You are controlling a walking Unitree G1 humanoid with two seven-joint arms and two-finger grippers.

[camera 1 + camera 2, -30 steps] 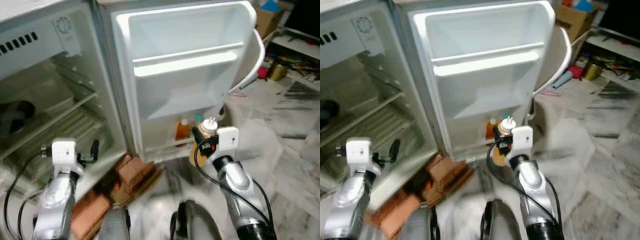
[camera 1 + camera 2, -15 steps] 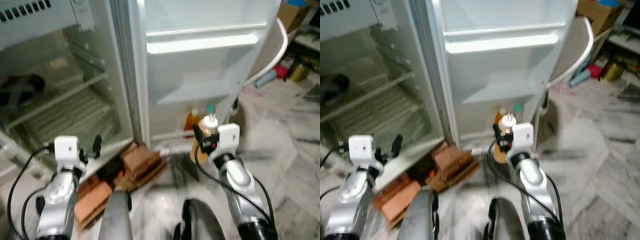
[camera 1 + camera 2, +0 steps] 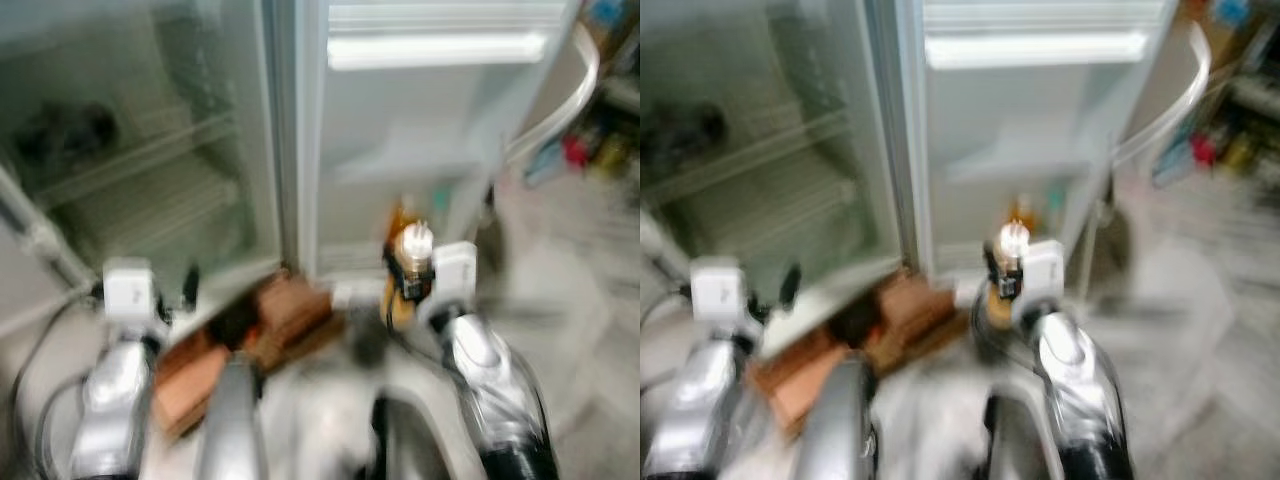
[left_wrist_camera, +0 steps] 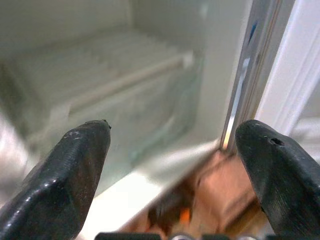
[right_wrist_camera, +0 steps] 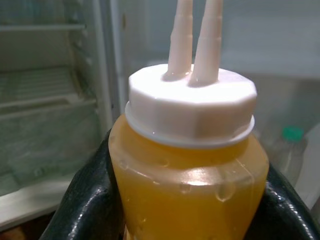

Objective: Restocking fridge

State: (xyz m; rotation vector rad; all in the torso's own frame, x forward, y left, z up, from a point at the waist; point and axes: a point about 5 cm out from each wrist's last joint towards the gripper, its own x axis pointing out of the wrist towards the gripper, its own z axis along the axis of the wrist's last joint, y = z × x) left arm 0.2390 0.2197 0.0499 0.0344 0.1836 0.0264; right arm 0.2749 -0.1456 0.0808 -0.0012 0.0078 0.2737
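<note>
Here the right hand [image 5: 187,200] is closed around a bottle of orange liquid [image 5: 187,190], whose white cap [image 5: 191,102] carries two pale nozzles; its black fingers [image 5: 85,200] are pressed to both sides of the bottle. The bottle is held upright in front of the open fridge door [image 3: 420,130], near the door's lowest shelf, where another orange bottle [image 3: 398,222] and a green-capped one [image 5: 291,134] can be made out, though blur hides their details. The left hand [image 4: 175,175] is spread wide with nothing between its fingers [image 4: 65,175], and is held before the fridge's open compartment [image 3: 140,170] with its wire shelves. Reddish-brown bricks [image 3: 290,305] are seen on the floor at the fridge's foot.
</note>
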